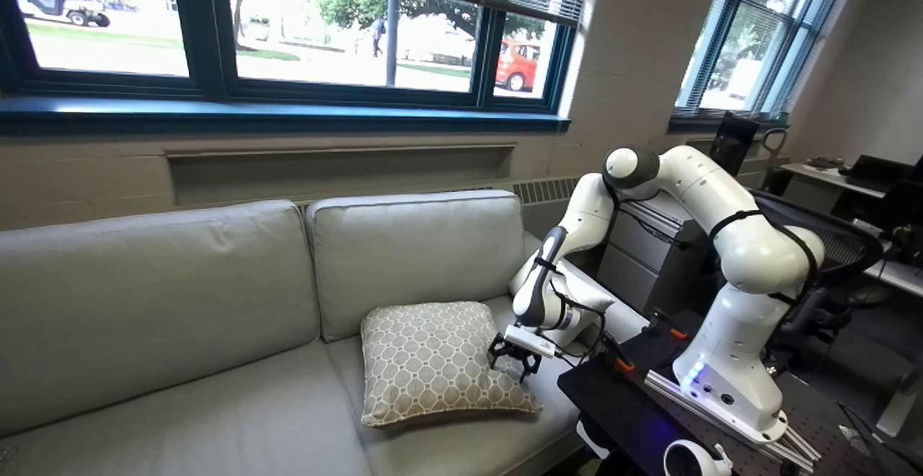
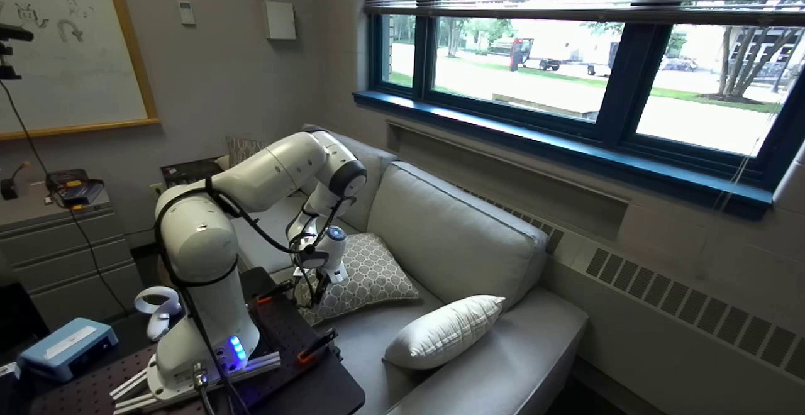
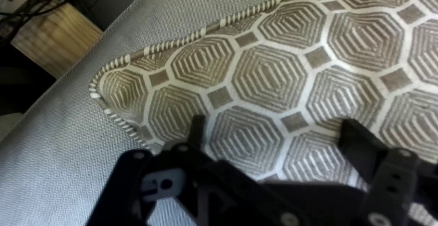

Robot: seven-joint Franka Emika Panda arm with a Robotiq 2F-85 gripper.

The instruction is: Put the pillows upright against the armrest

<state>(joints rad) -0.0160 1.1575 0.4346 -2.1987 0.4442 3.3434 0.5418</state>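
Note:
A tan pillow with a white octagon pattern (image 1: 433, 360) lies flat on the sofa seat; it also shows in an exterior view (image 2: 371, 273) and fills much of the wrist view (image 3: 270, 75). A white pillow (image 2: 443, 333) (image 1: 588, 292) leans tilted against the sofa armrest (image 2: 522, 355); in an exterior view it is partly hidden behind my arm. My gripper (image 1: 508, 373) is open, its fingers apart over the patterned pillow near one corner. In the wrist view the fingertips (image 3: 272, 121) are on or just above the fabric; I cannot tell whether they touch.
Sofa back cushions (image 1: 418, 249) stand behind the patterned pillow. The black robot table (image 1: 598, 389) borders the sofa's front, with orange-and-black clamps (image 2: 314, 346) on its edge. A white hand controller (image 2: 158, 311) lies beside the robot base. A wooden block (image 3: 58, 36) shows below the seat edge.

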